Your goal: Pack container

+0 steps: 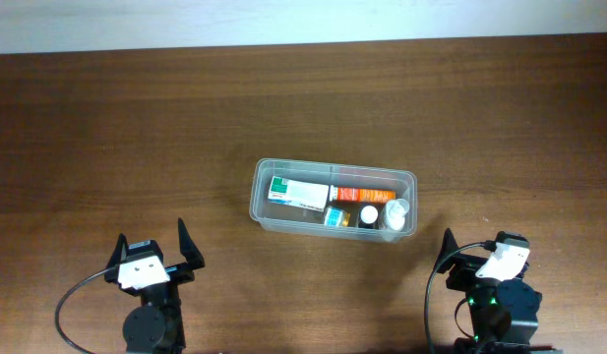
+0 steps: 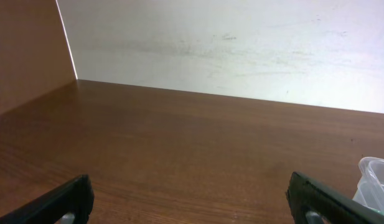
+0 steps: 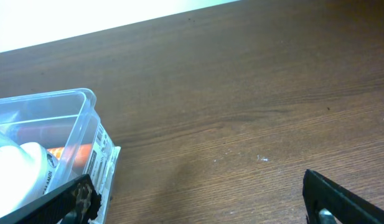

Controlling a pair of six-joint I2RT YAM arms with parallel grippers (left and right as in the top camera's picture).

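**Container sits filled mid-table, both grippers spread and empty**

Container, one clear tub, lies on the brown table a little right of centre, its long side running left to right. It is farther off than both arms and well apart from the left one. Its right near corner comes nearer to the right one.

Starting at the left, the left gripper sits at the near edge. Its two fingers are spread wide with only bare wood between them. From the left wrist, a corner of the tub shows at the far right, and a white wall stands beyond the table.

Inside the tub I count five items:
- a white-and-green carton at the left end
- an orange box to its right, along the far wall
- a small teal box along the near wall
- a dark bottle with a white cap
- a clear round piece at the right end; I cannot tell what it is

None rises above the rim.

At the right, the right gripper is likewise spread wide and holds nothing. From its wrist camera, its left finger overlaps the corner of the tub. The overhead view shows a gap between them.
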